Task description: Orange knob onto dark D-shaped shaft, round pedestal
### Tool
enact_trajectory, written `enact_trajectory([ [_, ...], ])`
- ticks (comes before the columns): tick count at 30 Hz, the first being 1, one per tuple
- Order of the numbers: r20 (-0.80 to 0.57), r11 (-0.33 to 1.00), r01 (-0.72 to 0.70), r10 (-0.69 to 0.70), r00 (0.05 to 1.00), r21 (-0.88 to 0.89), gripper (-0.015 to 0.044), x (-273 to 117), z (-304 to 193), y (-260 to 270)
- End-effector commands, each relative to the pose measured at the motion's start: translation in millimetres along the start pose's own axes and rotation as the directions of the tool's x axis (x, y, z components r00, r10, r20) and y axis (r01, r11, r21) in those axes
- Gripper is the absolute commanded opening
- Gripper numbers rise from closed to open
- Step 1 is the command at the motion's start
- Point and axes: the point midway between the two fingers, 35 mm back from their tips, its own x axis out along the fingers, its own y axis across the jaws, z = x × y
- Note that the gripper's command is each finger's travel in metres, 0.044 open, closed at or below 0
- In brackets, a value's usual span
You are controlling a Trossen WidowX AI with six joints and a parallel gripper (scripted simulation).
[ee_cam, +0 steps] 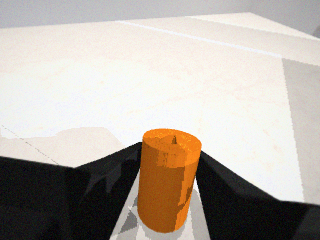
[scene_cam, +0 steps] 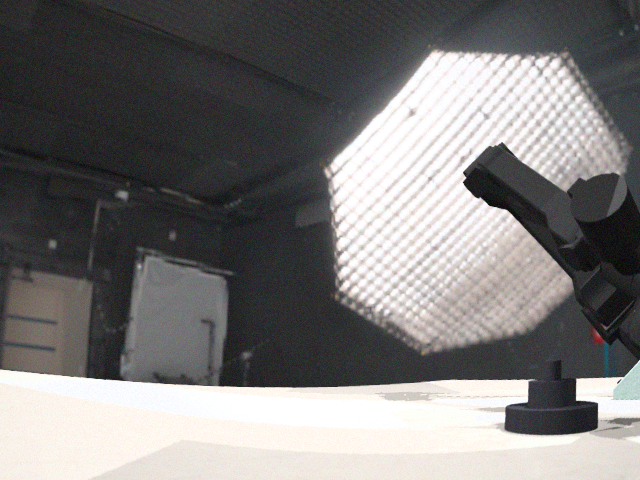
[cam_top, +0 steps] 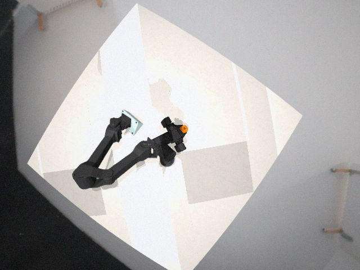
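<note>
Orange knob (cam_top: pixel 184 128) (ee_cam: pixel 169 182) between 2 gripper fingers

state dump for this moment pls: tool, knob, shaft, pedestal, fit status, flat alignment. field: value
tool: shut on the knob, one finger either side
knob: orange, roughly cylindrical, off the shaft
shaft: dark, upright, bare in the exterior view
pedestal: round, dark, stepped, on the table top
fit: not started
flat_alignment: cannot tell; neither flat is visible
release: not done
</note>
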Motion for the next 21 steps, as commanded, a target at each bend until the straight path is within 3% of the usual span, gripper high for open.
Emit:
enact_trajectory([
  [1, 0.071, 1.000, 0.001, -0.001, 0.997, -0.006, 0.0180, -3.7, -3.8, 0.8],
  [21, 0.390, 1.000, -0.002, 0.005, 0.921, -0.008, 0.0180, -14.6, -23.8, 1.9],
])
